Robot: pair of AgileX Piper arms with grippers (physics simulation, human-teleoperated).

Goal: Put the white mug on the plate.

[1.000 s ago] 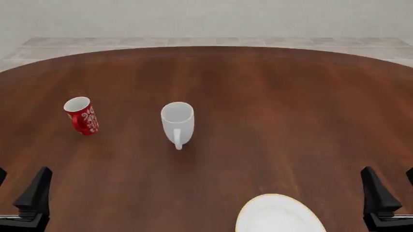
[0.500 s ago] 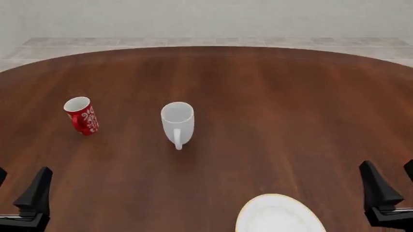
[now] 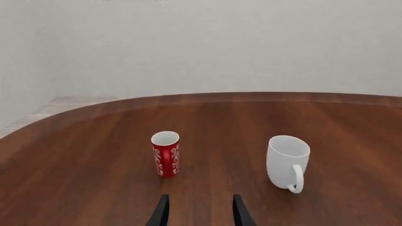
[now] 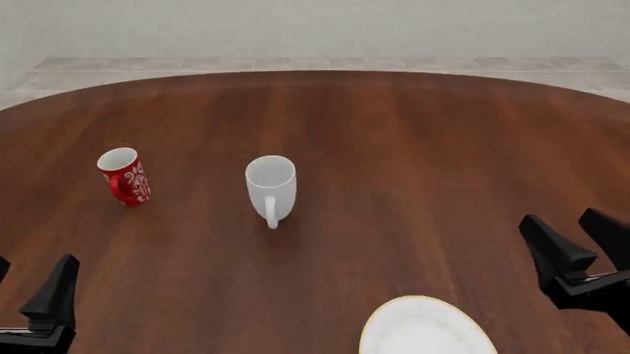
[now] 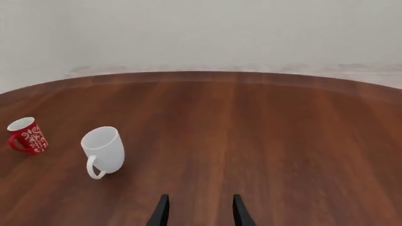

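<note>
The white mug [image 4: 271,188] stands upright left of the table's centre, its handle facing the near edge. It also shows in the left wrist view [image 3: 287,160] and the right wrist view [image 5: 103,150]. Only part of the plate [image 4: 426,328], white with a golden rim, shows at the near edge, right of centre. My left gripper [image 4: 29,284] [image 3: 199,209] is open at the near left corner, well short of the mug. My right gripper [image 4: 580,236] [image 5: 199,209] is open at the near right, beyond and to the right of the plate, holding nothing.
A smaller red mug [image 4: 125,175] [image 3: 165,153] [image 5: 26,136] with white patterns stands upright to the left of the white mug. The round wooden table [image 4: 414,147] ends at a curved far edge, with pale floor and wall behind.
My right gripper has risen and moved forward and slightly left over the table. The left gripper, both mugs and the plate have not moved.
</note>
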